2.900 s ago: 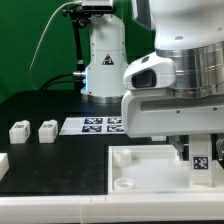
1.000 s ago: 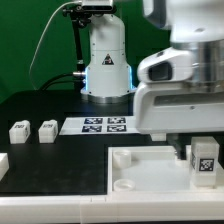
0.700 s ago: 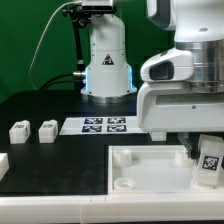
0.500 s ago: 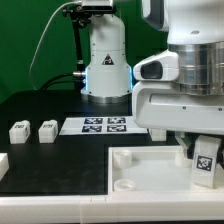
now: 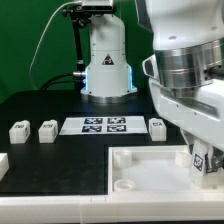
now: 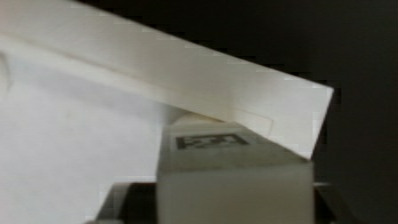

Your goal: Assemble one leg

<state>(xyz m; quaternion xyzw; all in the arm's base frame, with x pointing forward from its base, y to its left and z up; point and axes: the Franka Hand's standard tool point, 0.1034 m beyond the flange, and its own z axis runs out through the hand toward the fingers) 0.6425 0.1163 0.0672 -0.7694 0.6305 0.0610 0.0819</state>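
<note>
My gripper (image 5: 197, 150) is shut on a leg (image 5: 200, 162), a small white post with a black-and-white tag, and holds it at the right-hand corner of the large white tray-like piece (image 5: 150, 172) in the exterior view. In the wrist view the leg (image 6: 231, 175) fills the space between my dark fingers (image 6: 135, 203), its tag facing the camera, with the tray piece's corner (image 6: 196, 85) just beyond it. Three more legs lie on the black table: two at the exterior view's left (image 5: 18, 131) (image 5: 47, 131) and one behind the tray piece (image 5: 157, 126).
The marker board (image 5: 105, 125) lies flat in the middle of the table. A white part (image 5: 3, 163) shows at the exterior view's far left edge. The robot base (image 5: 105, 60) stands at the back. The tray piece has round corner sockets (image 5: 124, 183).
My arm has turned and tilted over the tray piece's right corner, still gripping the leg. The leg behind the tray piece, hidden by the arm before, now shows.
</note>
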